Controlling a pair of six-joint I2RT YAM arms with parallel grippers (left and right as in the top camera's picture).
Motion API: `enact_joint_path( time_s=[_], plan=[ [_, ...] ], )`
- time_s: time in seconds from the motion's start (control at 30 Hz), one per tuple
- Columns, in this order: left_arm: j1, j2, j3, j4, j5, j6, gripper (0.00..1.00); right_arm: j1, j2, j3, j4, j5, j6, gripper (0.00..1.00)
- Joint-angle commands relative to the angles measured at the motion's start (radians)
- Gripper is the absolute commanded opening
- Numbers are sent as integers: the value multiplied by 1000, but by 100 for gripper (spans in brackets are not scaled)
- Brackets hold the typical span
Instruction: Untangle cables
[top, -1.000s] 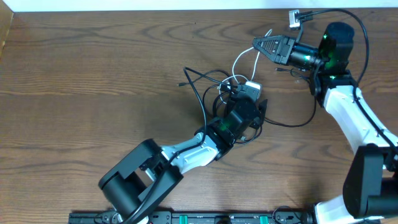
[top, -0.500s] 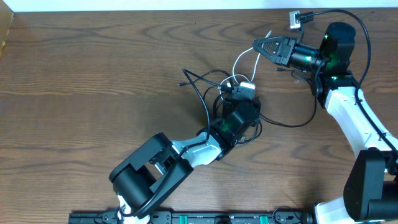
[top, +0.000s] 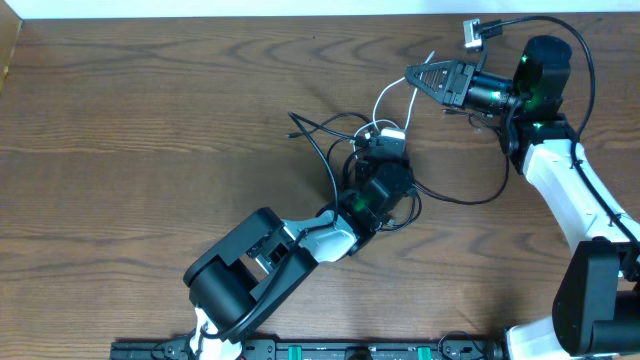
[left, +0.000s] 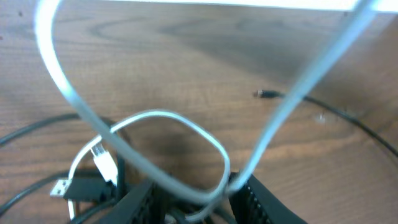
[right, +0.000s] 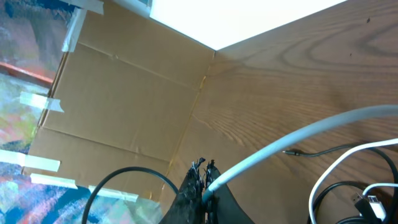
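The cables lie tangled mid-table. The white cable (top: 385, 95) rises from the tangle to my right gripper (top: 412, 72), which is shut on it above the table; the right wrist view shows the cord (right: 298, 140) pinched at the fingertips (right: 205, 171). My left gripper (top: 385, 150) sits low in the tangle, open, with a white loop (left: 168, 115) lying between its fingers (left: 196, 193). One black cable (top: 330, 165) loops left of it. The other black cable (top: 490, 195) arcs to the right, its small plug (left: 261, 93) on the wood. A white plug (left: 102, 158) lies at the left.
The silver wrist camera on my right arm sits above the table's back right. A cardboard wall (right: 124, 106) stands at the table's left edge. Bare wood (top: 150, 120) spreads left of the tangle.
My left gripper has crept a little up and left into the tangle, and its arm has swung to the right. The right gripper holds the white cable in the same place.
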Motion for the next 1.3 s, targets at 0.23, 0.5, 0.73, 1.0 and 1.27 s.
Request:
enact_joint_path(
  time_s=[0.23, 0.5, 0.73, 1.0, 1.27],
  plan=[
    [5, 14, -1, 66, 64, 10, 8, 11, -32, 18, -27, -34, 5, 1],
    [5, -141, -1, -41, 63, 10, 8, 11, -32, 18, -132, 44, -82, 2],
    [16, -426, -1, -296, 63, 10, 7, 27, -32, 18, -320, 261, -303, 29],
    [46, -596, -1, -414, 60, 10, 8, 82, -32, 18, -608, 566, -368, 57],
    [76, -595, -1, -437, 60, 10, 7, 128, -32, 18, -730, 297, -579, 68]
  ],
)
